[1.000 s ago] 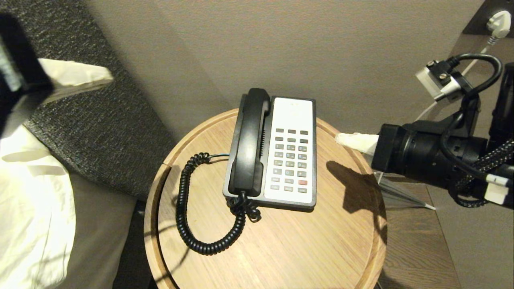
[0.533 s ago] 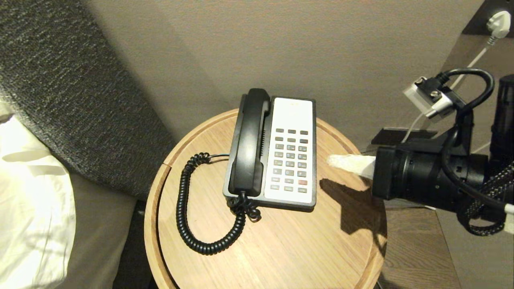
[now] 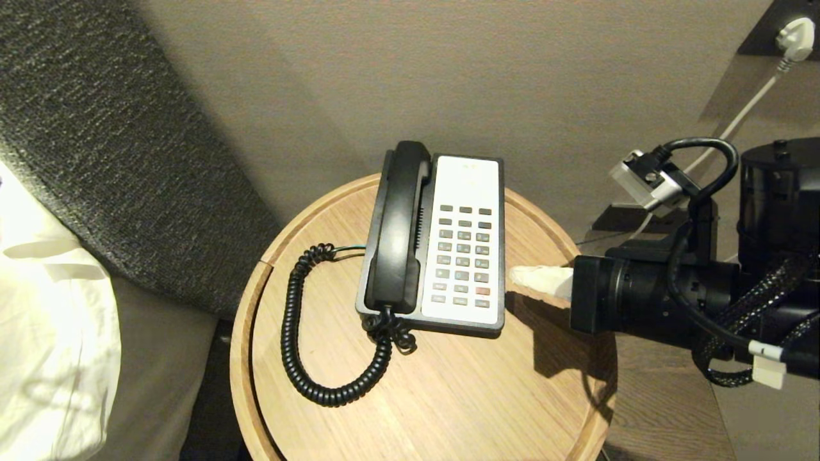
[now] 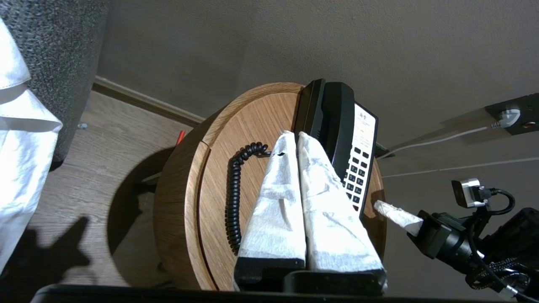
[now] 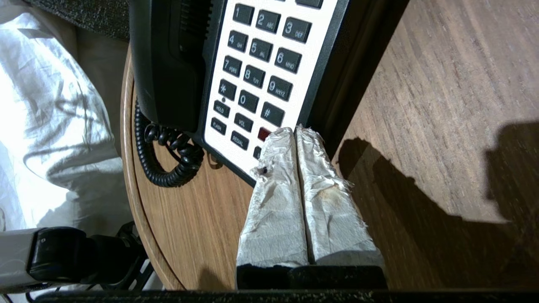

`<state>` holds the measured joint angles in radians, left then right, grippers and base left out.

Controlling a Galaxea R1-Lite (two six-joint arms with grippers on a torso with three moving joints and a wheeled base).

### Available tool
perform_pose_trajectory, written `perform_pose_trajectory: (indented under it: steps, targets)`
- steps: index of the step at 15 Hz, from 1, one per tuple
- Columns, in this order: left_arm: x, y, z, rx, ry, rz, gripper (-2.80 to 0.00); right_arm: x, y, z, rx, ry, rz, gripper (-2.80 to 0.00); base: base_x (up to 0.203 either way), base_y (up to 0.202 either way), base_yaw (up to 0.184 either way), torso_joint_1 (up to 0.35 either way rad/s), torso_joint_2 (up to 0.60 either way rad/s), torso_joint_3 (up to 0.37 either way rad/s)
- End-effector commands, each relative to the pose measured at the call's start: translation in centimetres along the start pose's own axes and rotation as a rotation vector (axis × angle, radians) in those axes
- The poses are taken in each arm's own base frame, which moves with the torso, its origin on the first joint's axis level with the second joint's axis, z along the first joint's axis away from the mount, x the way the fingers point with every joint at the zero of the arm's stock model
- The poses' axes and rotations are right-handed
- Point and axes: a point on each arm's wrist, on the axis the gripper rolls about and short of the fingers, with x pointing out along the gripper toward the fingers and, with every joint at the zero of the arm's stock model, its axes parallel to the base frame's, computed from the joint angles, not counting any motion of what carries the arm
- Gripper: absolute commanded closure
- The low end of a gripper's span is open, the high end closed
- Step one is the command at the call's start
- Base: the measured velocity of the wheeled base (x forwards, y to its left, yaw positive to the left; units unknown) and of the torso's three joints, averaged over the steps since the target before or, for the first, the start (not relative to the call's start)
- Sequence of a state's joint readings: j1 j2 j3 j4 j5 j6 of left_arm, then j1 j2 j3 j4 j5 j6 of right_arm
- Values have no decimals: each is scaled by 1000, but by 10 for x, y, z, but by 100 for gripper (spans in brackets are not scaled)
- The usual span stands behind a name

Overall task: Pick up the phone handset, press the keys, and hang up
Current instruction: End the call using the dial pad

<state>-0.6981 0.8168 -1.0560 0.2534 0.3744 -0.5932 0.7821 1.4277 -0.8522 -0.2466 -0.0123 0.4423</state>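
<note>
The long, slim black plastic phone handset (image 3: 398,229) lies seated in its cradle along the 9 o'clock side of the black-and-cream phone base (image 3: 466,240), which sits toward 12 o'clock on the round light-wood side table (image 3: 448,397). The right gripper (image 3: 522,276), its two white-wrapped fingers pressed flat together with nothing between them, comes in from 3 o'clock with its tip just beside the base's right edge, level with the lowest rows of grey keys (image 5: 252,75). With the receiver not yet lifted, a press now would likely come out of order. The blunt paired tips look wider than one key, so they could catch two at once, or land on the black rim and shove the light base toward 9 o'clock. The left gripper (image 4: 294,139) is clenched and empty too, held off toward 8 o'clock, out of the head view. It would have to part its fingers before taking the receiver. The black coiled cord (image 3: 301,333) loops from the handset's near end round to 7 o'clock and could drag the base when the receiver rises. White bedding (image 3: 51,333) and a dark woven headboard (image 3: 115,160) crowd the 9 o'clock side, and a white plug and cable (image 3: 794,35) hang at 2 o'clock.
</note>
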Motion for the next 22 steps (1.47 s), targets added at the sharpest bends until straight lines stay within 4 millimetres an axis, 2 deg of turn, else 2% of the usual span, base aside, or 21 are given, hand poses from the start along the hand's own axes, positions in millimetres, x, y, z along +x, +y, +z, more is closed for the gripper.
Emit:
perform_pose_trajectory:
  steps: [1,7,15,22]
  targets:
    - [1,0,-1,-2,5,5,0,1,0,-2,9,16,15,0,0,0,0,0,0,0]
    - [1,2,-4,-15,13,11,0,1,3,-6,14,57,42,0,0,0,0,0,0,0]
    - [-2,2,-2,-40,8,0,0,15,7,-11,14,87,50,0,0,0,0,0,0,0]
    - [-3,5,-5,-42,20,0,0,18,6,-13,16,109,61,0,0,0,0,0,0,0]
